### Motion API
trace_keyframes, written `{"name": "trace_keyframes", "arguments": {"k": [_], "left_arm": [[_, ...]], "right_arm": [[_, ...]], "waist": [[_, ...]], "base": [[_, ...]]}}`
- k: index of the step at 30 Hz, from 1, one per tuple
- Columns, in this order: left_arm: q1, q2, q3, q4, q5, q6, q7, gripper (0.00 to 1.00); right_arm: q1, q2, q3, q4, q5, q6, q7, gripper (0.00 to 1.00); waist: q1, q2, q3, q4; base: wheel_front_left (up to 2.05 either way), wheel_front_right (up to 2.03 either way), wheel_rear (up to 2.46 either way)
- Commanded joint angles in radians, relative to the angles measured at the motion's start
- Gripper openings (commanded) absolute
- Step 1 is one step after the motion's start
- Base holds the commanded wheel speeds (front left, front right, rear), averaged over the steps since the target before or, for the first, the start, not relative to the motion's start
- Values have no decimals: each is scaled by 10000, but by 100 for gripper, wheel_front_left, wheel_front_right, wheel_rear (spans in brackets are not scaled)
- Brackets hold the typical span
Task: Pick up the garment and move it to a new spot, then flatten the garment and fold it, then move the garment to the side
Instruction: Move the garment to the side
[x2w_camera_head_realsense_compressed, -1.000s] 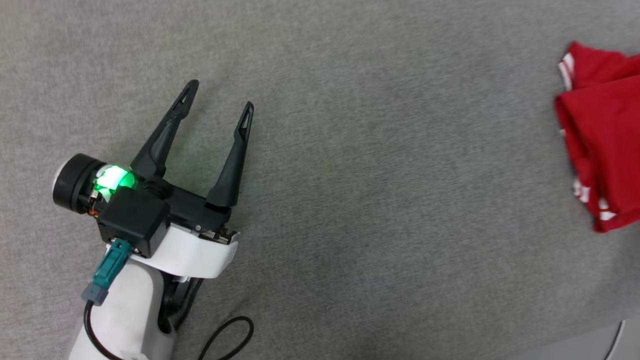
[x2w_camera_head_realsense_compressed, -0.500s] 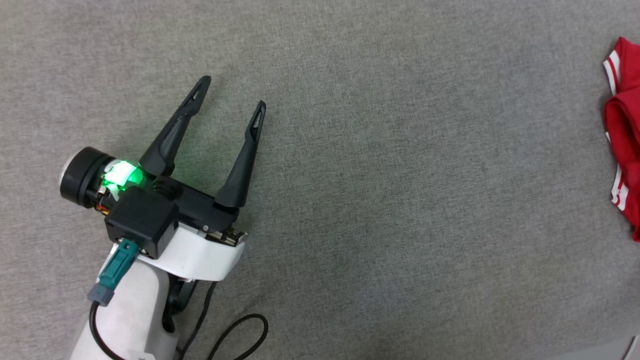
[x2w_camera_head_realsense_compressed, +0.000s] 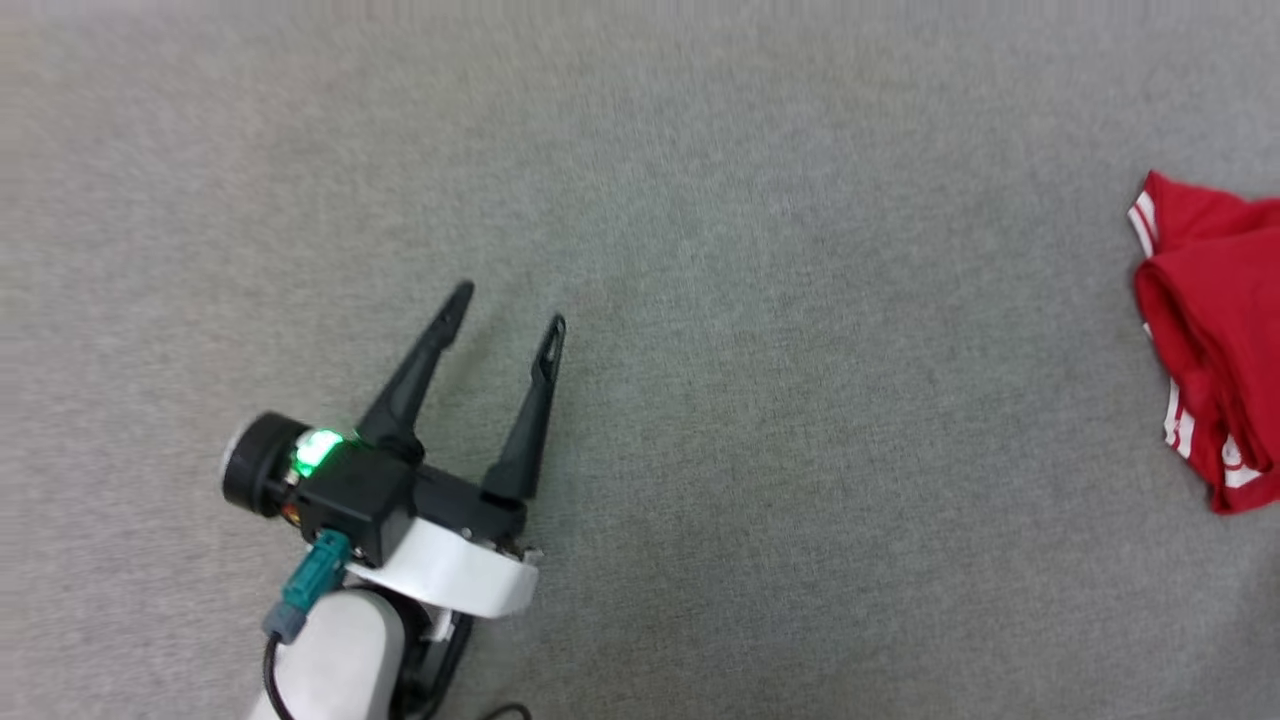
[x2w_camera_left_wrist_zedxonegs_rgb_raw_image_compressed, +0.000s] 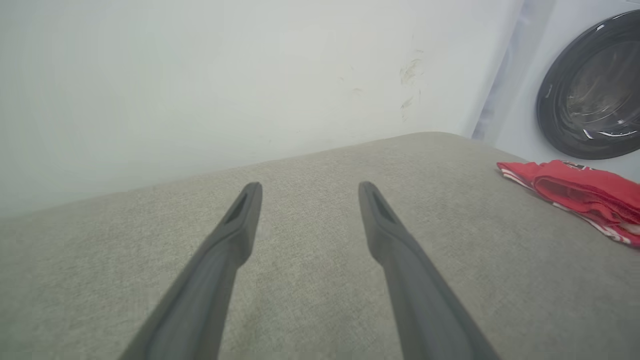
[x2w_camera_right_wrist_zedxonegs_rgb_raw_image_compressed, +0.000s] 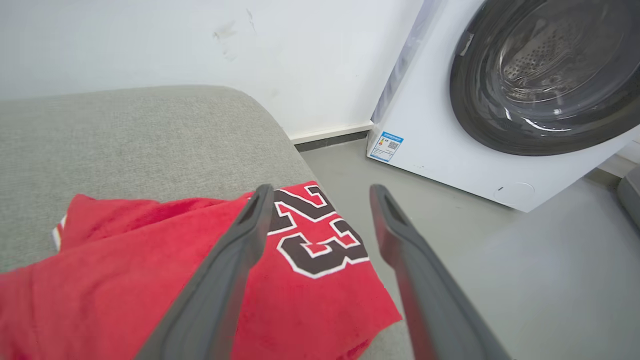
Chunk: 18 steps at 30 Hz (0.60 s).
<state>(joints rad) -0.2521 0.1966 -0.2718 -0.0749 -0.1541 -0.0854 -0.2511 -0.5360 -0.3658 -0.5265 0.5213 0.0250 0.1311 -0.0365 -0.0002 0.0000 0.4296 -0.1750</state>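
The garment (x2w_camera_right_wrist_zedxonegs_rgb_raw_image_compressed: 125, 260) lies folded at the corner of the grey surface (x2w_camera_right_wrist_zedxonegs_rgb_raw_image_compressed: 150, 130) nearest the washing machine (x2w_camera_right_wrist_zedxonegs_rgb_raw_image_compressed: 500, 100). My right tool (x2w_camera_right_wrist_zedxonegs_rgb_raw_image_compressed: 320, 191) hovers over it, wide and empty. My left tool (x2w_camera_head_realsense_compressed: 509, 306), also wide, sits far from that machine. If a finger snags the cloth, I could drag it off the edge.

left gripper (x2w_camera_head_realsense_compressed: 509, 307), right gripper (x2w_camera_right_wrist_zedxonegs_rgb_raw_image_compressed: 321, 190): spread, seemingly empty

My head camera looks steeply down on the grey cushion (x2w_camera_head_realsense_compressed: 800, 400). Both wrist cameras face low along it toward the white wall (x2w_camera_left_wrist_zedxonegs_rgb_raw_image_compressed: 200, 75), sharing the red shirt (x2w_camera_left_wrist_zedxonegs_rgb_raw_image_compressed: 575, 187) and washing machine (x2w_camera_right_wrist_zedxonegs_rgb_raw_image_compressed: 440, 165).
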Motion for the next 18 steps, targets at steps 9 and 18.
{"name": "trace_keyframes", "arguments": {"k": [9,18], "left_arm": [[1145,-523,42,611,-351,520,-115,100],[1951,-541,338,958,-545,916,-131,100]], "right_arm": [[2397,1084,537,-1442,510,-9,-423,100],[4080,2199,1399,-3039,794,-9,-73,100]], "waist": [[2,0,-2297,1094],[2,0,-3181,1535]], "base": [[0,0,0],[0,0,0]]}}
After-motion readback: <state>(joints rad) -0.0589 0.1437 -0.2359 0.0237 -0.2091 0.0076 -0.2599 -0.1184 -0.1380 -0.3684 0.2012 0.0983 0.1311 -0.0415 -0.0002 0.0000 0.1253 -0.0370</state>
